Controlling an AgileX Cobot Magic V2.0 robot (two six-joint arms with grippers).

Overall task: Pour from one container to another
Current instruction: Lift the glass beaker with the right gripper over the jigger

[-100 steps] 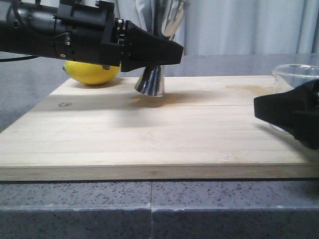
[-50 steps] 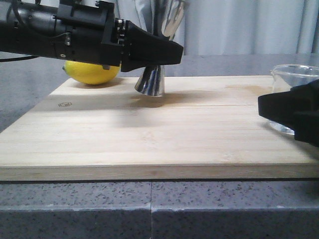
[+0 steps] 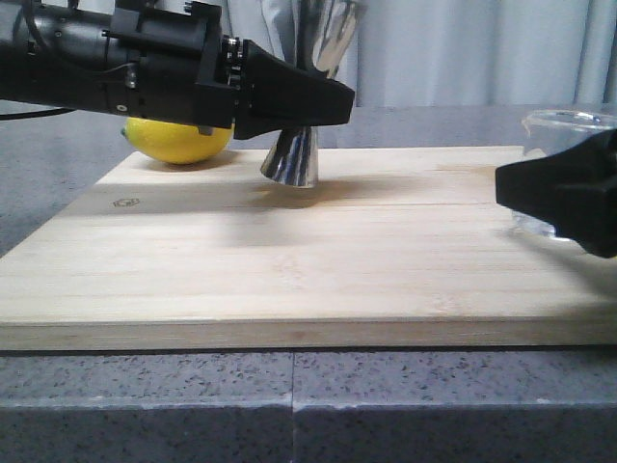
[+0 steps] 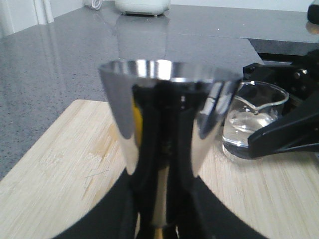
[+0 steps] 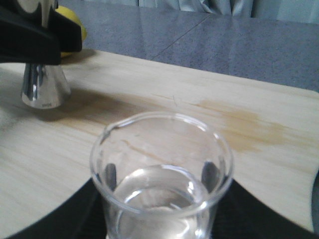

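Pale bamboo board (image 3: pixel 289 251) out front: left gripper (image 3: pixel 323 101) is clamped on the shiny steel hourglass jigger (image 3: pixel 291 159), probably to steady it. Left wrist view, jigger mouth up. Right wrist view, right gripper (image 5: pixel 159 177) pinches the small clear glass beaker (image 5: pixel 162 164) holding liquid, well apart, unpoured.

Jigger (image 3: pixel 292 159): polished steel, mirror-bright, reflections carried on both cones.
Beaker (image 5: pixel 160 184): clear smooth glass, glossy at the rim; a clear liquid is held inside.
Board (image 3: pixel 289 260): pale wood, matt, fine straight grain; a faint brownish stain is seen at the far right.
Lemon (image 3: pixel 178 140): yellow, softly shining peel.
Countertop (image 3: pixel 289 405): grey speckled stone, smooth.
Left gripper (image 3: pixel 328 101): black, matt, plastic-looking.
Right gripper (image 3: pixel 564 193): the same black matt finish.
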